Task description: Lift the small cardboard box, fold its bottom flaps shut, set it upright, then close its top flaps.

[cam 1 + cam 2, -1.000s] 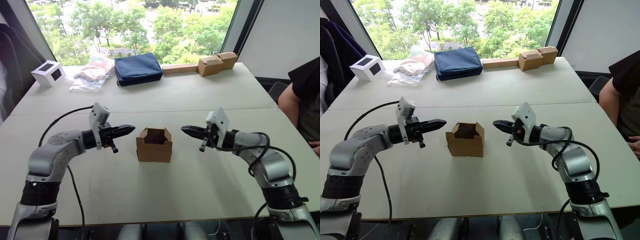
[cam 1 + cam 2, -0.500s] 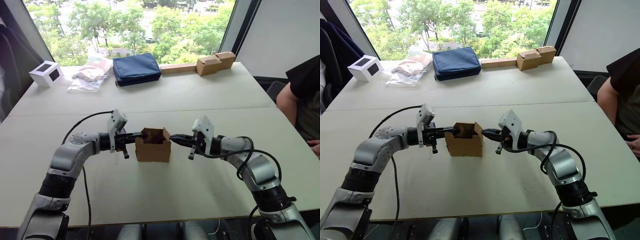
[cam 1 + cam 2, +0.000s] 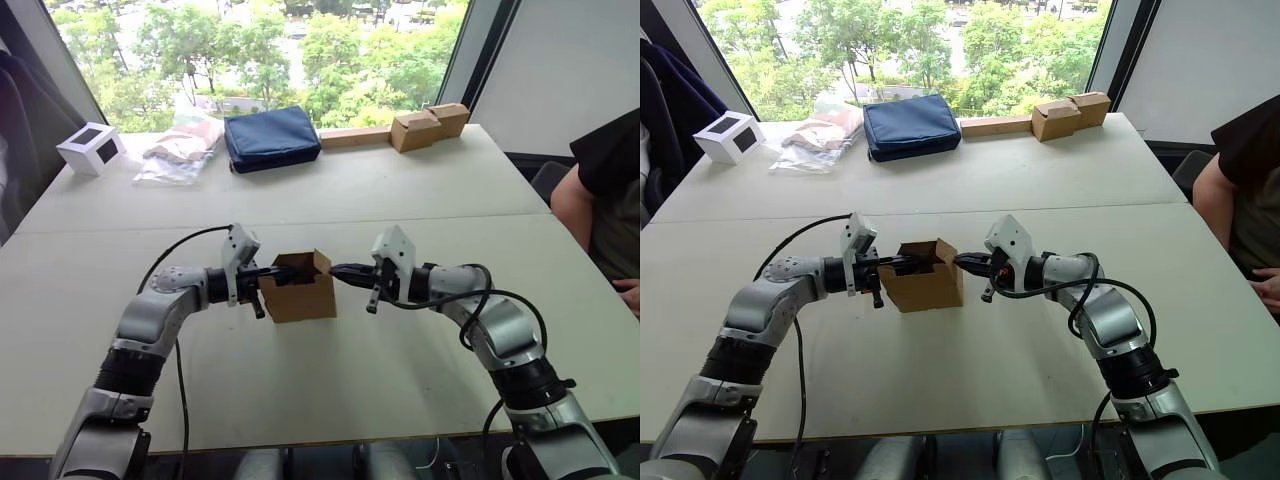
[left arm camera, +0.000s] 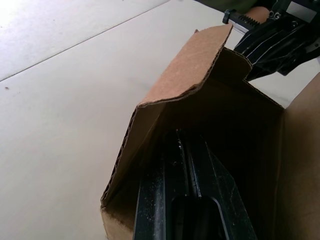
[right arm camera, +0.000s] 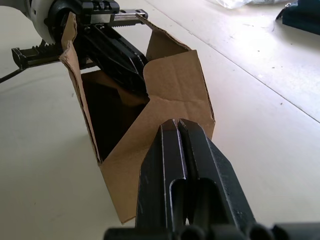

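The small cardboard box (image 3: 303, 298) sits mid-table between both arms, tilted, with its top flaps (image 5: 175, 85) open and standing up. My left gripper (image 3: 278, 271) is shut and reaches in through the open top; in the left wrist view its gripper (image 4: 182, 136) lies along a dark inner wall of the box (image 4: 195, 65). My right gripper (image 3: 335, 269) is shut too, its tip (image 5: 176, 124) pressing the outside of the box's right flap. The bottom flaps are hidden.
Along the far edge stand a white box with a black panel (image 3: 90, 147), a plastic bag (image 3: 183, 150), a blue pouch (image 3: 272, 137) and two tan boxes on a long cardboard strip (image 3: 430, 125). A person's arm (image 3: 600, 190) is at the right edge.
Both grippers have closed in on the box. The left one has slid into its open top, the right tip has reached its right flap, and the box has tipped.
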Tool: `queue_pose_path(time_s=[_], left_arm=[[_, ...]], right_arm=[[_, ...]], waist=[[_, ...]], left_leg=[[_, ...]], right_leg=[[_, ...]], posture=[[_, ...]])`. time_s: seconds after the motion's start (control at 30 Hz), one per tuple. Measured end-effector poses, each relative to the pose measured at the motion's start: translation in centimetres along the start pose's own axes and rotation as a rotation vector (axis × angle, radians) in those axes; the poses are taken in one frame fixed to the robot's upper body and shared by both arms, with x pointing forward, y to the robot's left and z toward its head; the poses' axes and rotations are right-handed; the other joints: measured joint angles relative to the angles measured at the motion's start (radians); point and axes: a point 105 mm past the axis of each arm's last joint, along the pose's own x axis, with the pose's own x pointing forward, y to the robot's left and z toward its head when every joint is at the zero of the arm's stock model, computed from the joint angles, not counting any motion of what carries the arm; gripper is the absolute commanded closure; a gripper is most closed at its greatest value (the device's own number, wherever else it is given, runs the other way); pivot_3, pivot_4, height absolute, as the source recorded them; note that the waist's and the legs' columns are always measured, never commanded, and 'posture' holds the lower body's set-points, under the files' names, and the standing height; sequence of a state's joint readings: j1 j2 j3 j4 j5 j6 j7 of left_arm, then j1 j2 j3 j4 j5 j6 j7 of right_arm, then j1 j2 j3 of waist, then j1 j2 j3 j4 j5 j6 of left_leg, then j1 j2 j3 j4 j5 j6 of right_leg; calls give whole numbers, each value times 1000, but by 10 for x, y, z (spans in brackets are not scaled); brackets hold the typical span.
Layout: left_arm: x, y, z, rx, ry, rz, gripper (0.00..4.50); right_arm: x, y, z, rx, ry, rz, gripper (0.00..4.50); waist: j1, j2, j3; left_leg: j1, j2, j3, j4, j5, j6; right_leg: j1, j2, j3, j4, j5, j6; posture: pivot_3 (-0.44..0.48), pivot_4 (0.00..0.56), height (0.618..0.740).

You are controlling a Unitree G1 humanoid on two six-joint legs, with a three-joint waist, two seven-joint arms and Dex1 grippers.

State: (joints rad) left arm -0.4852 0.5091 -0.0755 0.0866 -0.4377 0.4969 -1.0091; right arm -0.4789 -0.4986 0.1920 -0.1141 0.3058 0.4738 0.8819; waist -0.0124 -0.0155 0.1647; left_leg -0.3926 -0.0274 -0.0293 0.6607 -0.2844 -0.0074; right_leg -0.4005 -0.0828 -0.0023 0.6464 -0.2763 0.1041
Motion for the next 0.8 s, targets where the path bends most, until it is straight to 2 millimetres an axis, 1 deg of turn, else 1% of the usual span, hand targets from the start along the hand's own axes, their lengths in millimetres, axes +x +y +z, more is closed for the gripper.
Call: queue_pose_path(time_s=[0.13,0.27,0.53,0.7,0.8], left_arm=[[-1,1,-2,-2,5,16,4489],[0,1,-2,-2,1,18,4489],[1,2,1,8,-3,32,4489],[3,0,8,27,-8,30,4489],[5,-2,17,54,-19,26,4489]], right_arm=[[-5,-4,-1,-13,22,-7,4500],[-5,-8,8,-37,8,-8,4500],[5,-4,18,-30,-45,9,4500],[9,0,26,-28,-83,28,4500],[12,3,28,-26,-95,37,4500]], waist=[[1,0,0],[1,0,0],[1,0,0],[1,0,0],[2,0,0]], left_leg=[[0,0,0,0,0,0],[0,0,0,0,0,0],[0,0,0,0,0,0],[0,0,0,0,0,0],[0,0,0,0,0,0]], right_leg=[[0,-1,0,0,0,0],[0,-1,0,0,0,0],[0,-2,0,0,0,0],[0,-2,0,0,0,0],[0,-2,0,0,0,0]], posture=[[0,150,737],[0,150,737],[0,150,737],[0,150,737],[0,150,737]])
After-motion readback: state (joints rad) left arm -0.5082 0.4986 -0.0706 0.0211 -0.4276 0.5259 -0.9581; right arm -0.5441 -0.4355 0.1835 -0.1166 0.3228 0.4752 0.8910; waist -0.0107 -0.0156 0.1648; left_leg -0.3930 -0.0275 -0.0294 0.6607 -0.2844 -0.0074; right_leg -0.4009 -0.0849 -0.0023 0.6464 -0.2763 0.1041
